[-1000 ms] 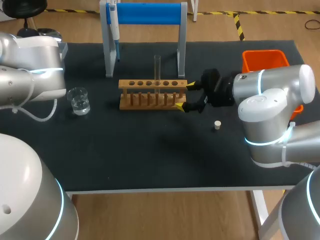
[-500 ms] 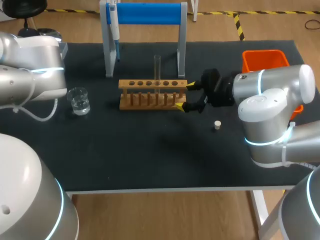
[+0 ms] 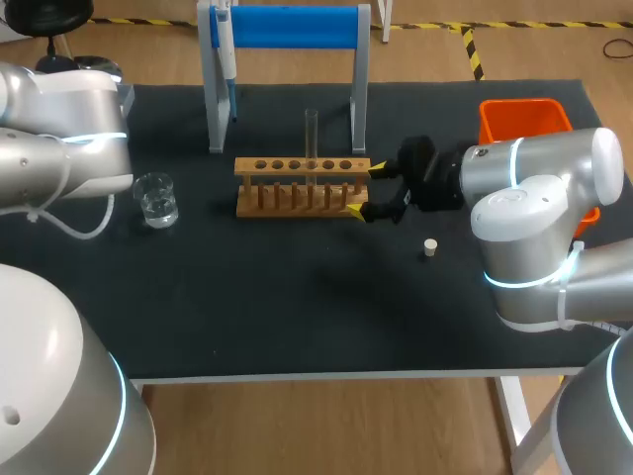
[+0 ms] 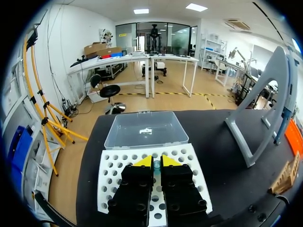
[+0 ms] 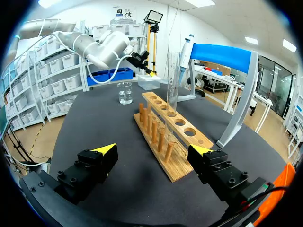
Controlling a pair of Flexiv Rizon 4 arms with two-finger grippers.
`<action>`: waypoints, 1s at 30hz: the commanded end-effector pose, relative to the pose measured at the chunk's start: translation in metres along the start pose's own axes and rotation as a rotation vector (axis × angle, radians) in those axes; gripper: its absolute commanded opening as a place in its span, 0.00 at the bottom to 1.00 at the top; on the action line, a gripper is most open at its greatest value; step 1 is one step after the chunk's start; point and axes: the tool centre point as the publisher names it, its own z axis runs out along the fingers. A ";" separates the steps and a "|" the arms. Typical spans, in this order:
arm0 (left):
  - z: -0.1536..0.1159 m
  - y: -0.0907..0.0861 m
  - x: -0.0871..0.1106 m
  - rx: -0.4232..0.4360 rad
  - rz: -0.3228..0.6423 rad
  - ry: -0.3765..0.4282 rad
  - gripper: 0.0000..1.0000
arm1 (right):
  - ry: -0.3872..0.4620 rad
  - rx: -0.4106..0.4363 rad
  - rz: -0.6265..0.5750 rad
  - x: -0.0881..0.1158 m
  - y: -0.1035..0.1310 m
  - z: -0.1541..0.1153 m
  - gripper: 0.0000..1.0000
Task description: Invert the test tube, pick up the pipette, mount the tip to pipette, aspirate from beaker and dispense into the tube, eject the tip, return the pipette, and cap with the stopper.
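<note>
**Your right gripper (image 3: 367,188) waits open at the rack (image 3: 302,185)**

It stands spread wide, holding nothing, just beside the wooden rack's right end, mid-tabletop. The test tube (image 3: 311,134) stands upright in the rack. Your left gripper (image 4: 156,161) hovers over the tip box (image 4: 113,175) near the tabletop's far left corner, fingers drawn together, gripping a small pipette tip.
</note>
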 end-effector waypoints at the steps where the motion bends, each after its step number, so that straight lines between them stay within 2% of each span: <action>1: 0.001 0.000 -0.001 0.006 -0.002 -0.009 0.00 | 0.002 0.000 0.000 0.000 0.000 -0.001 1.00; 12: -0.014 -0.007 -0.001 0.036 0.000 -0.031 0.00 | 0.002 0.000 0.000 0.000 0.000 -0.001 1.00; 30: -0.043 -0.033 0.005 0.107 0.028 -0.074 0.00 | 0.002 0.000 0.000 0.000 0.000 -0.001 1.00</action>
